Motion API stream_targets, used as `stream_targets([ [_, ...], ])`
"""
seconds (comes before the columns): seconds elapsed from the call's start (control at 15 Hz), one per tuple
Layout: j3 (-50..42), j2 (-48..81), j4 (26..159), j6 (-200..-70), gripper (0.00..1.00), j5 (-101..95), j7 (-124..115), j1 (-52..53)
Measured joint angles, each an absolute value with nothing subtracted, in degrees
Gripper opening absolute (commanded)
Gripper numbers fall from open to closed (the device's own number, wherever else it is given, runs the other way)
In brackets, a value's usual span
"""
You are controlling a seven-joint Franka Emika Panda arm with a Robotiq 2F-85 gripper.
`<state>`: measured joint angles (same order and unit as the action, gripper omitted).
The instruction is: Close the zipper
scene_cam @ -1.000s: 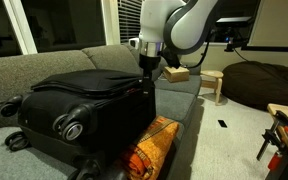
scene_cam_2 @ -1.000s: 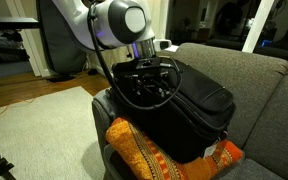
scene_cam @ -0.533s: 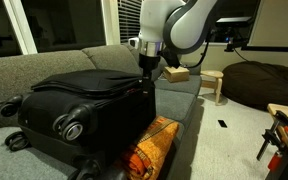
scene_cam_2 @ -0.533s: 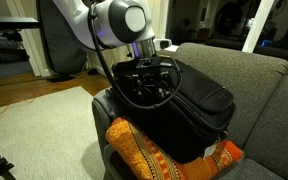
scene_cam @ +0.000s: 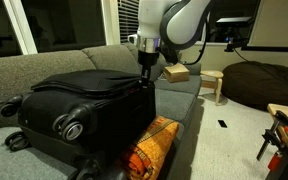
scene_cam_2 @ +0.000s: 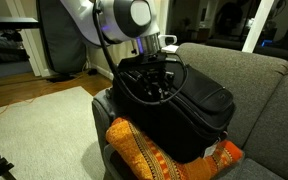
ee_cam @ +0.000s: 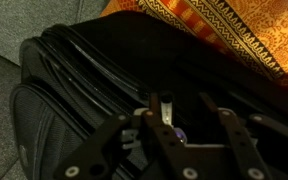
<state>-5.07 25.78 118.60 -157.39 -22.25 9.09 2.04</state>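
Since the zipper (ee_cam: 79, 68) is only a thin line along the lid seam of the black suitcase (scene_cam: 84, 95), the fingers (ee_cam: 227, 128) hang down at a slight tilt over the case's top corner. They stand partly closed about a small pale tab (ee_cam: 164, 116) — likely the pull, judging by where it sits — though whether they have pinched it I cannot tell. Farther off, the case lies flat on the couch (scene_cam_2: 254, 80) seat with the orange cloth (scene_cam_2: 149, 150) pressed against its side near the seat's front edge, which probably steadies it against a dragging pull.
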Motion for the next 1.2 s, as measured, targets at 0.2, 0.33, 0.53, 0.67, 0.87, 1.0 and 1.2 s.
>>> stream_targets([
  [0.2, -5.03, 25.72, 118.12, -156.10, 0.07, -22.25, 9.09, 2.05],
  [0.33, -5.04, 25.68, 117.95, -155.59, 0.08, -22.25, 9.09, 2.05],
  [0.53, -5.03, 25.59, 117.71, -154.71, 0.06, -22.24, 9.04, 2.07],
  [0.67, -5.02, 25.51, 117.69, -154.43, 0.06, -22.19, 8.69, 2.12],
  [0.87, -5.08, 25.47, 117.69, -154.29, 0.06, -22.19, 7.76, 2.27],
  [1.0, -5.09, 25.44, 117.69, -154.18, 0.06, -22.20, 7.46, 2.34],
  [1.2, -5.12, 25.36, 117.70, -153.98, 0.06, -22.25, 6.97, 2.49],
])
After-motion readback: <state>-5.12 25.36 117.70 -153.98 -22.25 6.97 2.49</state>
